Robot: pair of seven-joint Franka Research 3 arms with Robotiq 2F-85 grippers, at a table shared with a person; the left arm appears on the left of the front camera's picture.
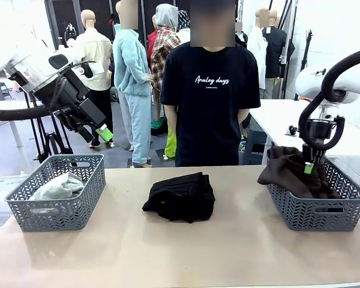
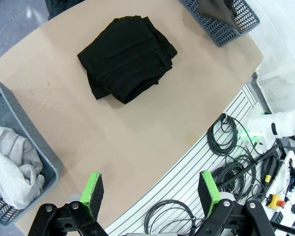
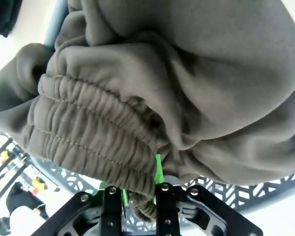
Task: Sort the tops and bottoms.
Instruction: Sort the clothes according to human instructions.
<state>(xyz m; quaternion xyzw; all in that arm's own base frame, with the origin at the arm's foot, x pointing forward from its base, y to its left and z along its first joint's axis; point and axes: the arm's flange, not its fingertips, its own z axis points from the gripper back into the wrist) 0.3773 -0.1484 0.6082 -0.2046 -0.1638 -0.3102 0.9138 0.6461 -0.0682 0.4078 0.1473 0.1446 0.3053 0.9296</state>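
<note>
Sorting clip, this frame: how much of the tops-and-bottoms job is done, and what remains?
Done: the light grey top lies in the left basket. In hand: the right gripper, jaws shut on the dark brown trousers, holds them over the right basket, partly draped on its rim. Remaining: the black garment sits on the table between the baskets; the left gripper hangs open above the left basket.

Two baskets [image 1: 60,210] [image 1: 315,213], one grey top [image 1: 57,187], one black garment [image 1: 180,197], one brown trousers [image 1: 288,171].

One grey herringbone basket [image 1: 87,192] is holding light grey cloth [image 1: 57,187], its twin [image 1: 315,213] dark brown trousers [image 1: 288,171], while black cloth [image 1: 180,196] is lying on the beige desk [image 1: 186,252].
</note>
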